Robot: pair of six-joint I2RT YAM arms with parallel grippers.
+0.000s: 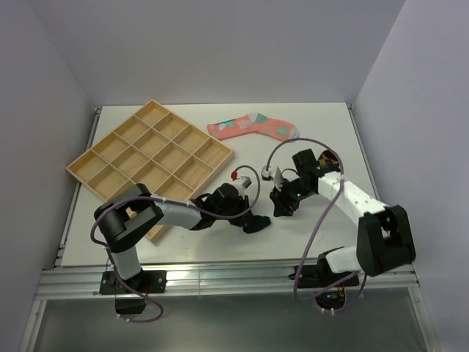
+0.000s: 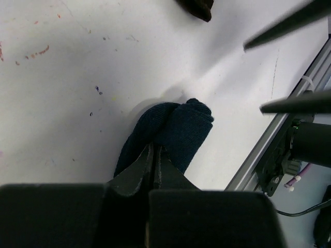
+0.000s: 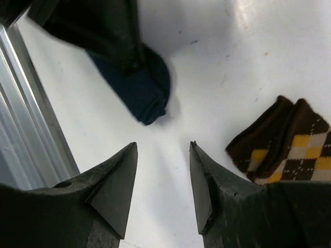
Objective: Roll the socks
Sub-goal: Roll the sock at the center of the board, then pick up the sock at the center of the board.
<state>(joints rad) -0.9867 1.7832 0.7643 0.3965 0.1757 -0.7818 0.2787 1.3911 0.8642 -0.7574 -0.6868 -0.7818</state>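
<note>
In the left wrist view, the left gripper (image 2: 155, 157) sits at bottom centre with its jaws pressed together, pinching the near end of the navy sock (image 2: 178, 129). The sock is bunched and reaches away from the tips toward mid-frame on the white table (image 2: 77, 103). In the right wrist view, the right gripper (image 3: 163, 173) hangs wide apart and holds nothing. The navy sock lies beyond its tips in the upper left of that frame, and the brown diamond-patterned sock (image 3: 289, 144) lies at the right edge, both clear of the fingers. In the top view, the pink sock (image 1: 253, 127) lies at upper centre, well apart from both grippers, beside the wooden tray (image 1: 155, 103).
</note>
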